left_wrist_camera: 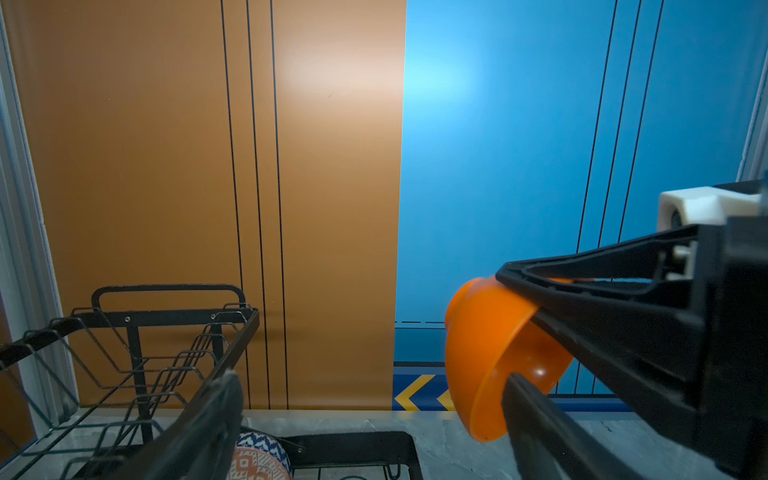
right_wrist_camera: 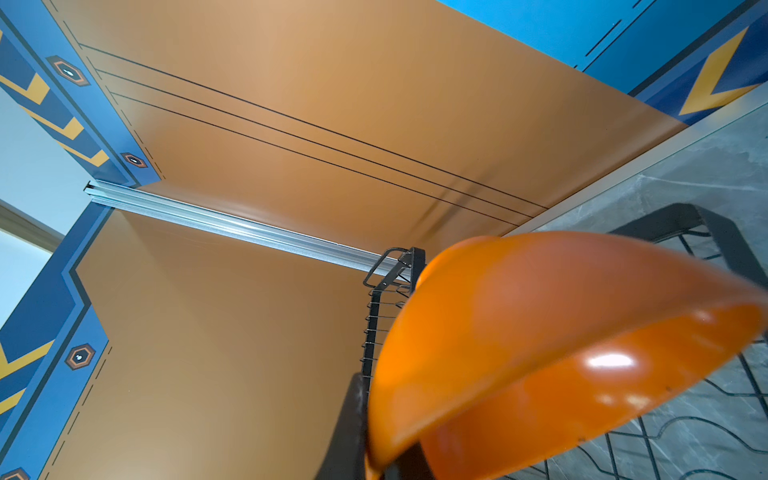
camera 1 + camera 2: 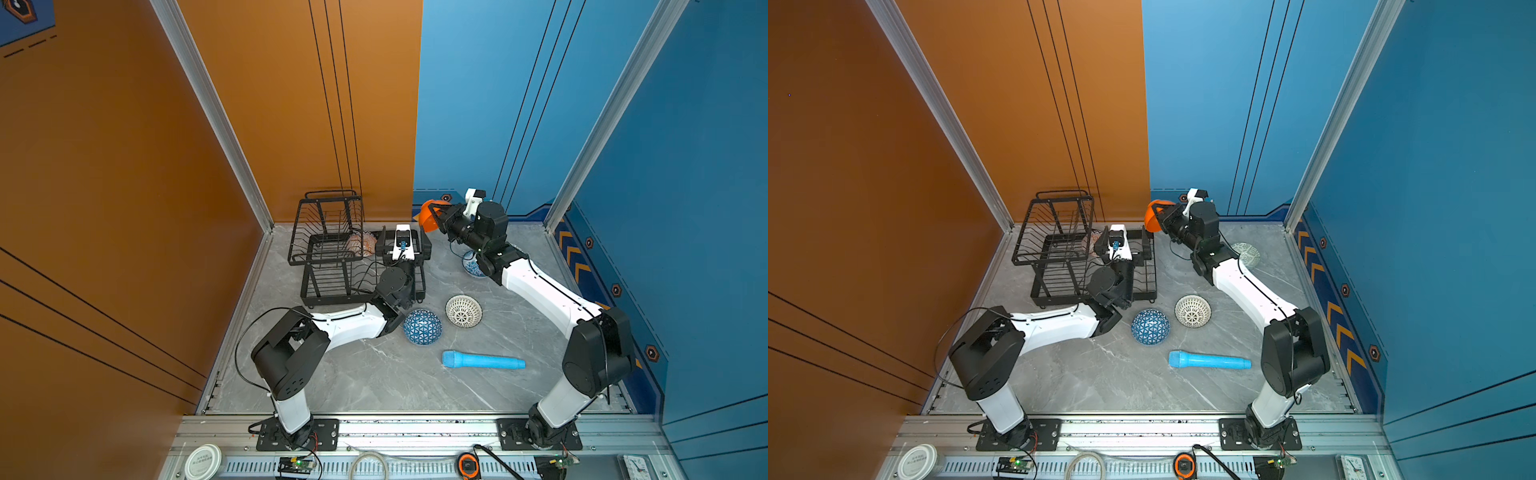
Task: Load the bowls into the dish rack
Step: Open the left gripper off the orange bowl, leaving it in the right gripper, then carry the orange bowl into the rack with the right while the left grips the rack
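The left gripper (image 1: 372, 382) hangs spread wide and empty over the right end of the rack (image 3: 324, 297). Just beneath it the diamond bowl (image 1: 257, 457) sits in the lower tray, apparently on edge; the raised basket is empty.

Right of the rack, the right gripper (image 3: 434, 219) pinches the rim of the orange bowl (image 3: 426, 216), one finger inside and one outside. It holds the bowl tilted on its side in the air, near the back wall and close to the left gripper.

On the counter (image 3: 374, 374) four bowls are not yet loaded:
- the triangle bowl (image 3: 422, 327), upside down;
- the dotted bowl (image 3: 464, 311), near it;
- the floral bowl (image 3: 473, 266), half hidden under the right arm;
- the green bowl (image 3: 1248, 253), seen in a top view beyond that arm.

Risks, as I judge them:
- The left gripper occupies the very spot the orange bowl would enter, so the grippers could collide unless the left clears out first.
- The grip on a glossy rim is thin. A bump against wire could twist the bowl loose.
- A careless entry could topple the diamond bowl.
- The right arm, if it sinks, could strike the floral bowl.
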